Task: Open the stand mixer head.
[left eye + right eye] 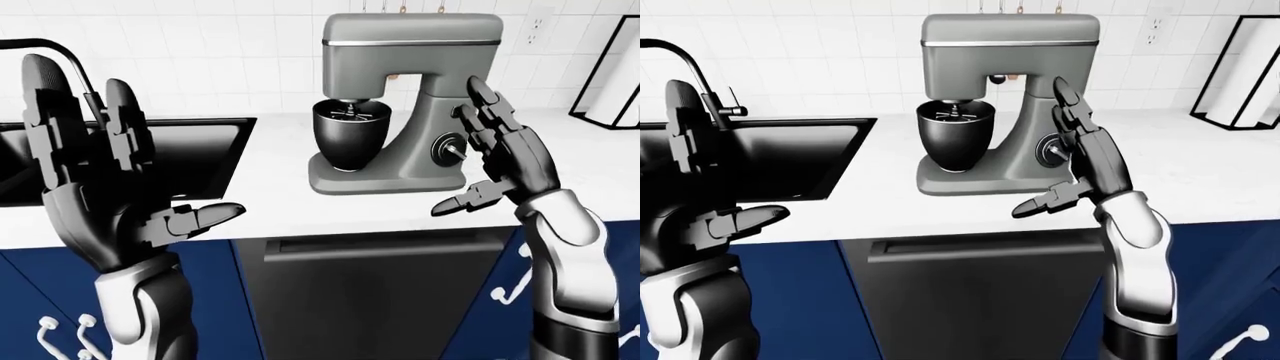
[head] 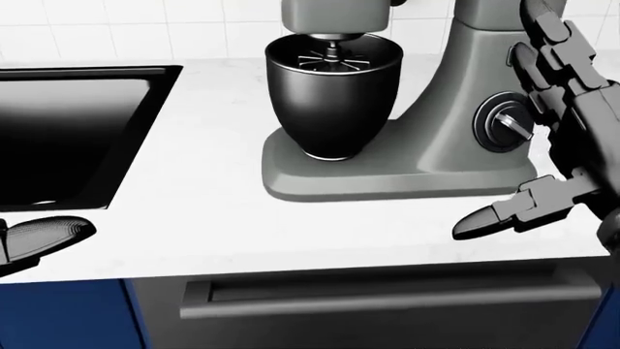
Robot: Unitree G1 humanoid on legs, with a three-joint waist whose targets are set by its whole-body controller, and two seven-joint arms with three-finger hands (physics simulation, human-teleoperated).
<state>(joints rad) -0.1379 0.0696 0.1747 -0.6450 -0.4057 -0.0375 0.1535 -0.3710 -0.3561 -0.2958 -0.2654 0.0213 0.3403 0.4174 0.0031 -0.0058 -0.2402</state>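
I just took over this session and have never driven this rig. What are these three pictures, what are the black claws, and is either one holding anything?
All three come from cameras on a humanoid robot's head, looking out over its arms. It is a simulator's render. The two eye views take in the kitchen; the head view looks down at the counter. The black claws are its multi-finger hands. The left hand is raised, open and empty, in front of the sink. The right hand is also open and empty, beside the mixer near its side knob; whether it touches cannot be told. The mixer's head is down over the black bowl, so not yet opened.
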